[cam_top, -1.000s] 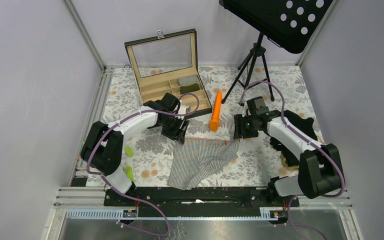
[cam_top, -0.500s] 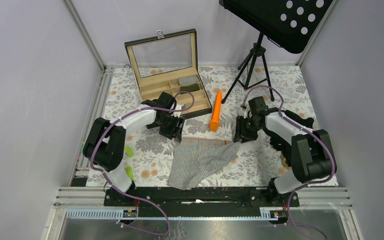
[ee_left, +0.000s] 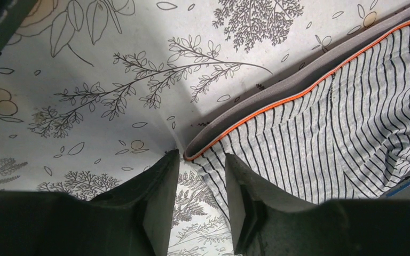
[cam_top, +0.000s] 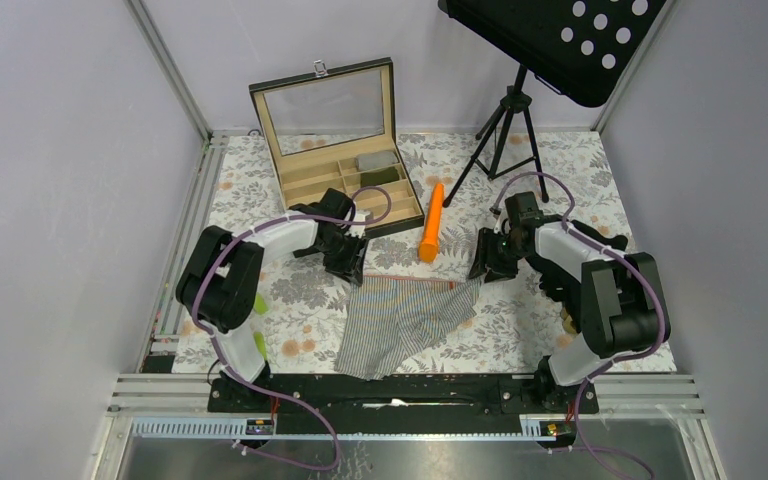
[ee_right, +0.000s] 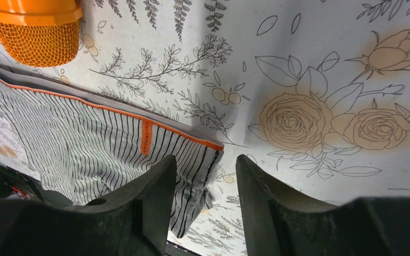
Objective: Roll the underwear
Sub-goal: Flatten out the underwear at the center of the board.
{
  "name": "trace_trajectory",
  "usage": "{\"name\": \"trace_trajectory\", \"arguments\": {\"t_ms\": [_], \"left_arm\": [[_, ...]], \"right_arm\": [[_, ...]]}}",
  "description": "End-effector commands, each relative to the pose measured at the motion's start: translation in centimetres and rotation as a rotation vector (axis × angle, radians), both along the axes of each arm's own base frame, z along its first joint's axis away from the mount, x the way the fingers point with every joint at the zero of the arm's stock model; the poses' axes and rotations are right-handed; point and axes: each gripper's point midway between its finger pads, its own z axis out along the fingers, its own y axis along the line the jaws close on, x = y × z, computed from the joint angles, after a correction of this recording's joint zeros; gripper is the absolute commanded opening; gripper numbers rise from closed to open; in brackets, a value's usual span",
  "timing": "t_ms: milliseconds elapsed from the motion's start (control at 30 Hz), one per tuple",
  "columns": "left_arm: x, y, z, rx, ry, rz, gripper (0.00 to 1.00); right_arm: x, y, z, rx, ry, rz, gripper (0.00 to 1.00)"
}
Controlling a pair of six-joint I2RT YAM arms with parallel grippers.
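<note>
Left claw is part-open, jaws straddling the left waistband corner of the striped underwear, which lies flat on the table. Right claw, also parted and empty, brackets the right corner, likely so the 2 can pinch together.

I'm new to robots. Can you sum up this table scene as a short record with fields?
Garment: light grey pinstriped cloth underwear, orange-trimmed waistband, lying unrolled on floral table
Left end effector: open, at waistband's left corner
Right end effector: open, at waistband's right corner
Nearby: orange carrot-shaped stick; open wooden compartment box
Rolling: not started
</note>
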Motion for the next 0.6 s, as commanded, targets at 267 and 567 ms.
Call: {"name": "trace_trajectory", "arguments": {"t_ms": [267,567], "left_arm": [[0.4,-1.2,-0.3,-0.087,-0.005,-0.038,0.14],[1.3,-0.9,3.0,-0.126,-0.087,-0.046,0.00]], "right_arm": [[0.3,1.0,-0.1,0.078,-0.017,0.001,0.39],[3.2,3.5,6.7,0.231,-0.349,0.222,0.07]]}}
